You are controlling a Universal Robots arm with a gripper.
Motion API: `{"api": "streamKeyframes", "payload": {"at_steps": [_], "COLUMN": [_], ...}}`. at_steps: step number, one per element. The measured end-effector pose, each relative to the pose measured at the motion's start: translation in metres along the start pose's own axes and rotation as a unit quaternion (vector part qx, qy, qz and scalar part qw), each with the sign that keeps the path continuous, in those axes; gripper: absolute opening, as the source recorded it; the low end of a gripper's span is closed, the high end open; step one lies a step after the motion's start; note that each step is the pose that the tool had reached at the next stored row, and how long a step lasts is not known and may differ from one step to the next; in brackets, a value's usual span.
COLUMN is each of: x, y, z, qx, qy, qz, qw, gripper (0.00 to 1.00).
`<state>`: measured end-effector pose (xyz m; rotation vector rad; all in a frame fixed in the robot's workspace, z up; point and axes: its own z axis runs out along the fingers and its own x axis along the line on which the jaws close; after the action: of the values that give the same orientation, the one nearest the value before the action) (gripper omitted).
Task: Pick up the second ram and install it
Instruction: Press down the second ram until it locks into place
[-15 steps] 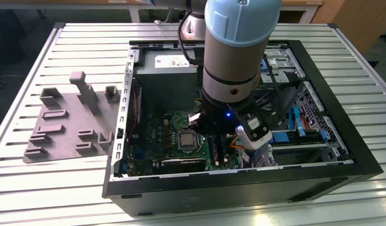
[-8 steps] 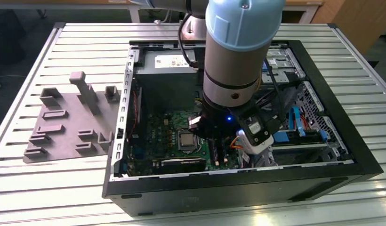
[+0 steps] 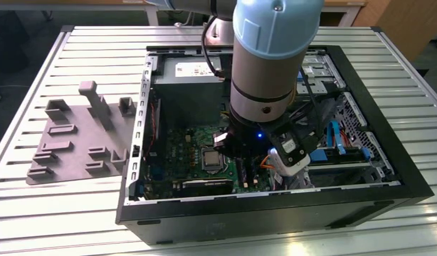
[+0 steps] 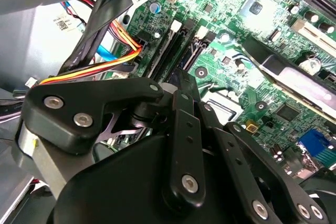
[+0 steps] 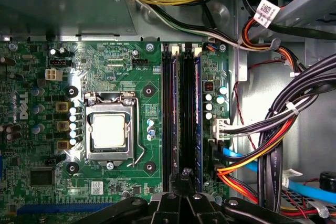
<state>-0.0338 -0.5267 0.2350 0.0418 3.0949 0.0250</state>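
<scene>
I have the pincer (image 5: 181,192) down over the motherboard's memory slots (image 5: 181,119); its jaws are shut on nothing; the second ram (image 5: 198,129) looks seated in the outer slot, so installation seems nearly done.

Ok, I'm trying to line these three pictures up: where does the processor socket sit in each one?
Exterior view: the processor socket lies just to the exterior view's left of the arm.
First wrist view: the silver square in its metal frame.
Second wrist view: partly hidden, with part of its frame showing.
Shared landmark: the black memory slots run alongside it in both wrist views.
</scene>
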Motion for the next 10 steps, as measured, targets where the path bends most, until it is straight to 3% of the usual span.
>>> {"api": "streamKeyframes", "payload": {"at_steps": [10], "x": [0.0002], "y": [-0.0002], "z": [0.0046], "qx": [0.0], "qy": [0.0], "qz": [0.0], "qw": [1.0], "gripper": [0.11]}}
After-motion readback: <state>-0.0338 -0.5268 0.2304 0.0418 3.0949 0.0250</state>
